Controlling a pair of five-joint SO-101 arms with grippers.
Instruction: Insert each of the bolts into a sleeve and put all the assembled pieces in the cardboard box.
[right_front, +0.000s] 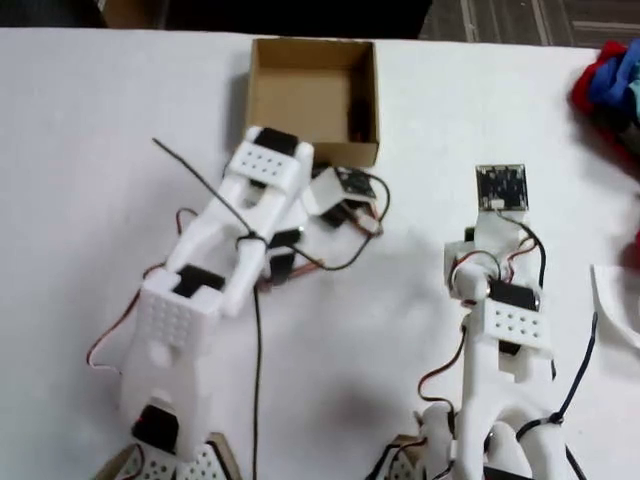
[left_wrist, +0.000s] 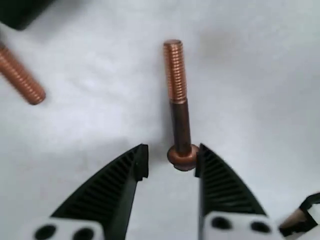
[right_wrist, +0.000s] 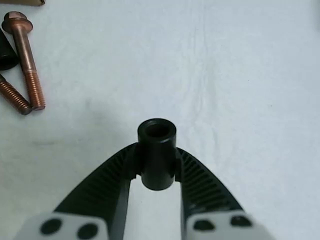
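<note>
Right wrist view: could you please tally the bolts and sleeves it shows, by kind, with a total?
Copper bolts: 2
Black sleeves, one held in the right gripper: 2
Total: 4

A white table (right_front: 80, 150) takes up nearly the whole scene. Its covering is matte and faintly creased, like cloth or paper. The light is soft and even, leaving only pale grey shadows on the white. Beyond the table's far edge lies a dark strip (right_front: 300, 15), and at the far right a patch of grey floor (right_front: 520, 20) in long planks. A small brown shape (right_front: 130, 10) shows at the far left. On the right edge sits a red and blue heap (right_front: 600, 80), seemingly fabric. Nearer lies a thin white curved piece (right_front: 600, 295) I cannot identify.
</note>
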